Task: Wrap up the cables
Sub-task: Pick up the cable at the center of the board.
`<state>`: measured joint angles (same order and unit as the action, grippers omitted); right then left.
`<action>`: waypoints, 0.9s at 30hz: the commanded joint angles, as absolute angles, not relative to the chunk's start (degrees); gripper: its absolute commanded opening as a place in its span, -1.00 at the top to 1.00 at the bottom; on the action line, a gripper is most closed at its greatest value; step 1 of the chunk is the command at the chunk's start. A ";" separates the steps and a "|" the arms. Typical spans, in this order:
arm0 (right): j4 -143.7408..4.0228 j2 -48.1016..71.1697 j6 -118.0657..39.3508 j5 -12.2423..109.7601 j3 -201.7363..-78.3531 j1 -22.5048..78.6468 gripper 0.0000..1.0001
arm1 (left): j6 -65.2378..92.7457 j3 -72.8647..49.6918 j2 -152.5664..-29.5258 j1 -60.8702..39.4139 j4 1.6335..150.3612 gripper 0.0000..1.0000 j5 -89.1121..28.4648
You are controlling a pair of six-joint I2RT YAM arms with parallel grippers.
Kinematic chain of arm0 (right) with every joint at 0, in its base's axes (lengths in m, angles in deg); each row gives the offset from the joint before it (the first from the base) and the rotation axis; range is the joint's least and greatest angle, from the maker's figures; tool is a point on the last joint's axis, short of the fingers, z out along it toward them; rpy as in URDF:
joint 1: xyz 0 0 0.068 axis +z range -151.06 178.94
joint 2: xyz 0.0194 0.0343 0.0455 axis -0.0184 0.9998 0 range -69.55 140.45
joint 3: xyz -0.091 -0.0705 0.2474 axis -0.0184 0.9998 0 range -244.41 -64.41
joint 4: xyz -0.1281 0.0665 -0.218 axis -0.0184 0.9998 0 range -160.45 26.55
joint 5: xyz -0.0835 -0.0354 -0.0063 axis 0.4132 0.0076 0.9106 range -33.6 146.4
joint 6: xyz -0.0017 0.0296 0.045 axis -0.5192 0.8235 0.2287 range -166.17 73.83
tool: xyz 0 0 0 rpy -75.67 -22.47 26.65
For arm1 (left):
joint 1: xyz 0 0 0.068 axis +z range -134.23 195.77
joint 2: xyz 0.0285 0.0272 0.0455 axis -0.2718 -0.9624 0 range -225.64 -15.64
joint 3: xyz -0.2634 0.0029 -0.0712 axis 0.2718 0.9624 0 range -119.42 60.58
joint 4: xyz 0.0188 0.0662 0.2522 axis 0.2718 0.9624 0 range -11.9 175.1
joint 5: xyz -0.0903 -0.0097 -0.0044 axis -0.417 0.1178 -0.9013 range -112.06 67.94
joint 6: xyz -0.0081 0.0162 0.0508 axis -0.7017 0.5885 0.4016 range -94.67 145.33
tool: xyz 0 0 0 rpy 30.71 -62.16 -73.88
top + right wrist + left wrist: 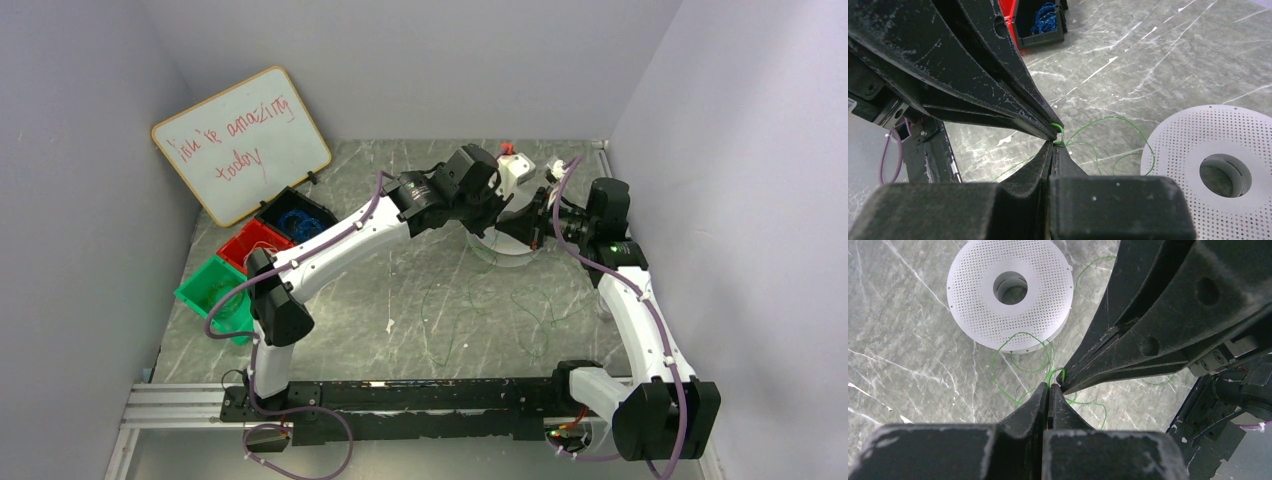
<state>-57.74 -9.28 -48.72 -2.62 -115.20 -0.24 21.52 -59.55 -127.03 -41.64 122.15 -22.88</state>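
Observation:
The cable is a hair-fine green wire. It lies in loose loops on the marble table (400, 290), with strands in the top view (541, 312). My left gripper (508, 215) and right gripper (530, 225) meet tip to tip well above the table, beside a white perforated spool (497, 250). In the left wrist view my left gripper (1049, 386) is shut on a small loop of the wire (1021, 333), with the spool (973, 270) beyond. In the right wrist view my right gripper (1054, 145) is shut on the same wire (1118, 117) next to the spool (1188, 145).
A green bin (212, 290), a red bin (255, 243) and a black bin with blue coils (295, 215) stand at the left, the last two also in the right wrist view (1043, 22). A whiteboard (240, 140) leans at the back left. A small white object (515, 170) is mounted on my left arm's wrist.

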 commanded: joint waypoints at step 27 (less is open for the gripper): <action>-58.00 -20.05 -46.35 -6.89 -119.04 -24.93 1.00 | 48.64 -39.72 -125.24 -32.43 96.76 -0.86 -21.08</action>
<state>-57.55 -18.00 -46.95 -4.50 -115.98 -21.15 37.08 -45.35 -121.94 -32.94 106.37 -19.19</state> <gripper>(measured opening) 0.010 0.936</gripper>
